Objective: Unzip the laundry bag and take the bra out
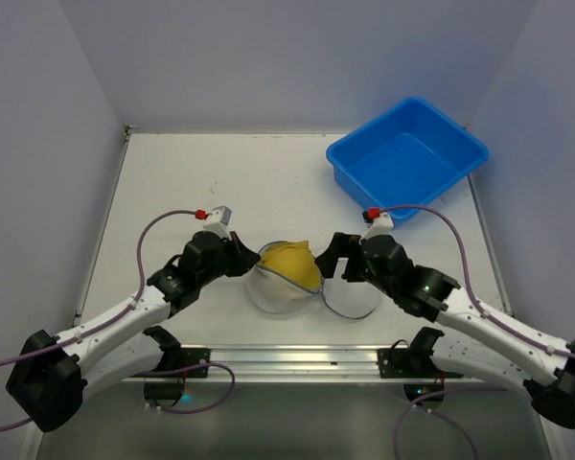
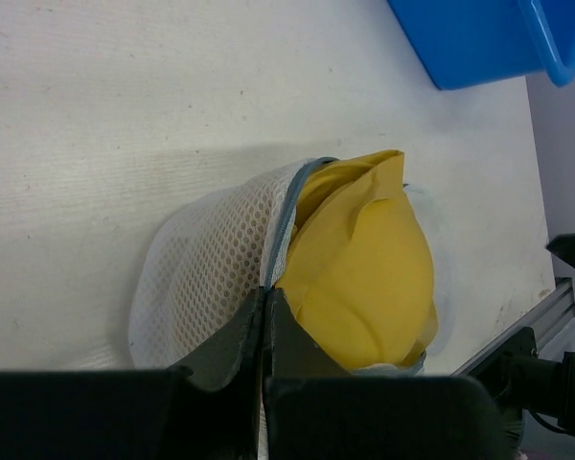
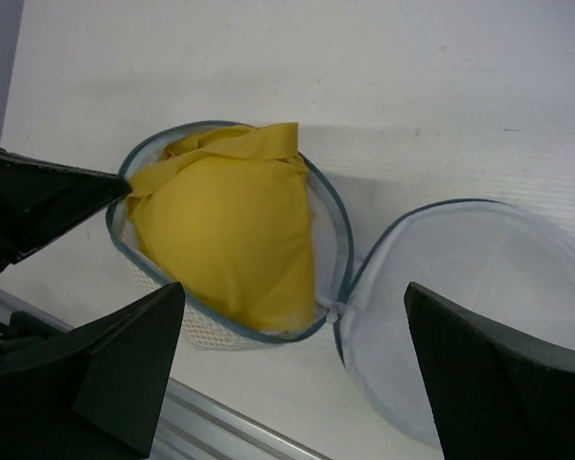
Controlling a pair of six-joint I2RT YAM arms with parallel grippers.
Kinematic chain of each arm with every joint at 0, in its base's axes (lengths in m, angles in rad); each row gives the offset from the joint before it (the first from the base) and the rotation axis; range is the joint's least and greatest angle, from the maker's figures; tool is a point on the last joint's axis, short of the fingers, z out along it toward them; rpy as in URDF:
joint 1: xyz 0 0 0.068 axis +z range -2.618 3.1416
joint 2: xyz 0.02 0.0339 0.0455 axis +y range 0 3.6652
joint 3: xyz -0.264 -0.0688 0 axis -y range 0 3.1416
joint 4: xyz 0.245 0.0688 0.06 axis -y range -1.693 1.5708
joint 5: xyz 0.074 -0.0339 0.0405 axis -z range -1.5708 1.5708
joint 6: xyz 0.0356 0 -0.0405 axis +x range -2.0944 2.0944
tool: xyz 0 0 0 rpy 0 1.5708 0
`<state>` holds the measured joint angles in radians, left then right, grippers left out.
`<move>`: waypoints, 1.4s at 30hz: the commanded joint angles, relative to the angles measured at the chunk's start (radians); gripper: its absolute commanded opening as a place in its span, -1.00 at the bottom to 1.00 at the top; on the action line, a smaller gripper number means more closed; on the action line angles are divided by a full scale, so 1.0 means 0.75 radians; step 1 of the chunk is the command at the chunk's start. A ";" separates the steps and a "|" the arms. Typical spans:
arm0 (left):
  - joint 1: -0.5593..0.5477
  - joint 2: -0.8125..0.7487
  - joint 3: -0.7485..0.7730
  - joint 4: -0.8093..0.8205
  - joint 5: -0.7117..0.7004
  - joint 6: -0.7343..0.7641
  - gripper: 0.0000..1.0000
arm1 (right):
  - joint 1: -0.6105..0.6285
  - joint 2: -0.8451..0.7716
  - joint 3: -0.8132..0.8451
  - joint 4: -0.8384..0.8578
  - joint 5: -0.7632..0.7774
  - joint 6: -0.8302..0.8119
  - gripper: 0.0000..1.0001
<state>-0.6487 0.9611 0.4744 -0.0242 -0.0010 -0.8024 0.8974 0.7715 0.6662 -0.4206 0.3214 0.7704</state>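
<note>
Lying open on the bench [image 1: 192,182], the laundry bag [image 1: 273,293] has the yellow bra [image 1: 295,262] in its left half; the left gripper [image 2: 267,307] pinches its mesh edge, the right gripper [image 1: 332,257] is spread wide

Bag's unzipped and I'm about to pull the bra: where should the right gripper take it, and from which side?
Pinch the bunched folded edge of the bra, which pokes past the zipper rim, coming down from above with the open right gripper. The domed cup offers little to pinch. The left gripper holds the laundry bag.
</note>
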 commanded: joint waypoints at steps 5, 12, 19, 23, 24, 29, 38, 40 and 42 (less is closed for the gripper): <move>-0.002 -0.075 -0.086 0.087 -0.023 -0.039 -1.00 | -0.135 0.358 0.016 0.489 -0.420 -0.049 0.97; 0.000 -0.097 -0.123 0.124 -0.025 -0.049 -1.00 | -0.137 0.650 0.032 0.690 -0.647 -0.082 0.97; 0.000 -0.081 -0.127 0.141 -0.023 -0.049 -1.00 | -0.129 0.712 0.036 0.735 -0.713 -0.099 0.97; 0.000 -0.058 -0.133 0.153 -0.011 -0.061 -1.00 | -0.104 0.685 0.052 0.716 -0.723 -0.137 0.68; 0.000 -0.052 -0.135 0.165 -0.007 -0.063 -1.00 | -0.102 0.685 0.059 0.716 -0.723 -0.140 0.47; 0.000 -0.040 -0.121 0.173 -0.005 -0.067 -1.00 | -0.092 0.740 0.087 0.710 -0.750 -0.146 -0.34; 0.000 -0.101 -0.105 0.069 -0.113 -0.075 -1.00 | -0.094 0.534 0.200 0.469 -0.699 -0.242 -1.00; 0.000 -0.095 -0.109 0.063 -0.119 -0.077 -1.00 | -0.102 0.430 0.265 0.381 -0.672 -0.270 -1.00; 0.000 -0.079 -0.109 0.069 -0.117 -0.080 -1.00 | -0.115 0.377 0.355 0.310 -0.635 -0.303 -1.00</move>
<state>-0.6487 0.8970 0.3794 0.0402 -0.0315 -0.8555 0.8238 1.1610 0.7937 -0.1143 -0.2031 0.6056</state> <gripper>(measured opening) 0.009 0.037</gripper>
